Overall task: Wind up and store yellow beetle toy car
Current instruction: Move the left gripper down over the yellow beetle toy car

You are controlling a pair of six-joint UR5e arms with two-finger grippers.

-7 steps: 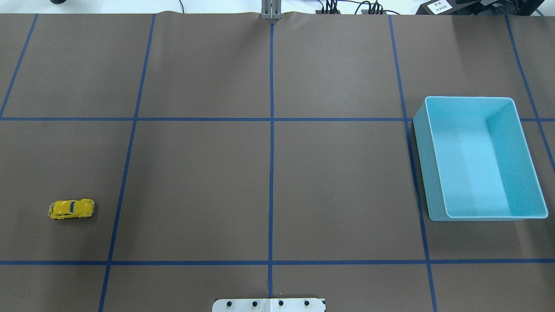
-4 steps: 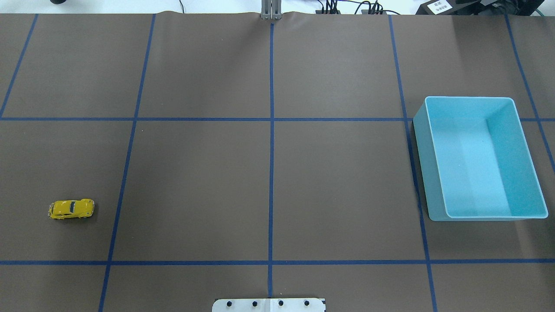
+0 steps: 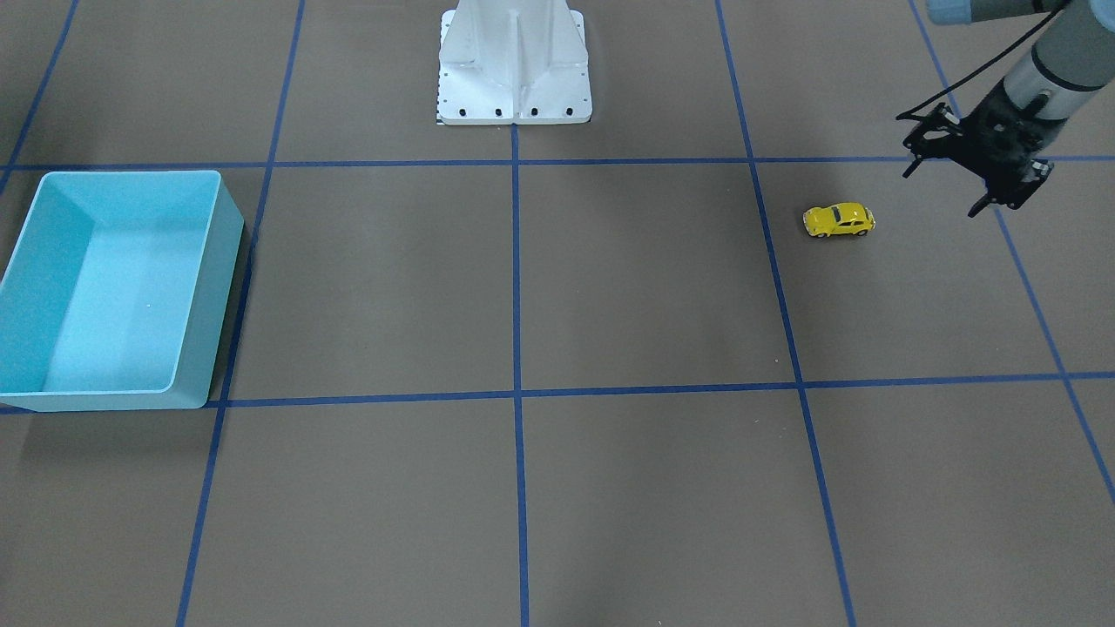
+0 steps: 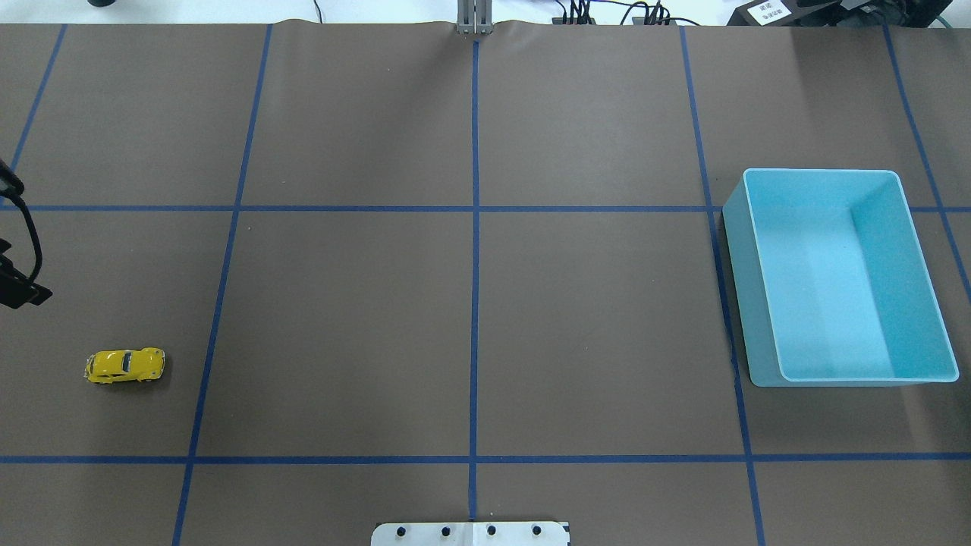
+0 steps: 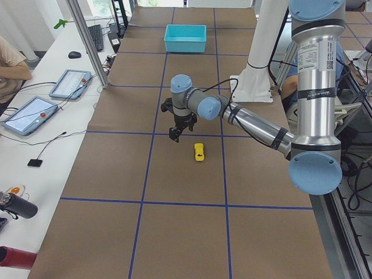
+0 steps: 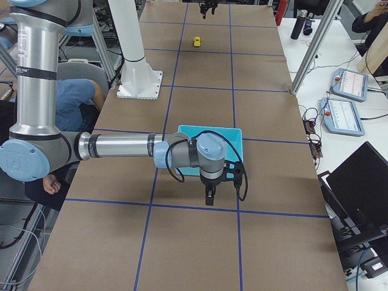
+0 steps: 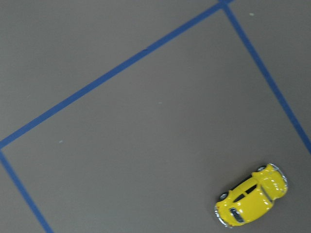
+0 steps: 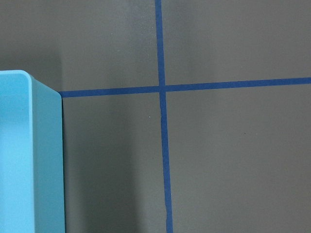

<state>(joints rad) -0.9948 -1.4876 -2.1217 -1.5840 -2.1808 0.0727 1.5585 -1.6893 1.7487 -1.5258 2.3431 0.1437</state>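
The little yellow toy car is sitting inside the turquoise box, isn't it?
No. The small glossy yellow beetle toy car sits on the brown paper-covered table, well apart from the turquoise plastic box, not inside it. The overhead view shows this.

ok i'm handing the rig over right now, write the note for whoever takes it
Left gripper: jaws open, empty, hovering near the yellow beetle toy car, not touching it.
Right gripper: beside the turquoise bin, outside it; jaws open, empty.
Car on its wheels, robot's left side; bin empty, robot's right side.
Done: nothing. Left: grasp car, wind it up, put it in bin.
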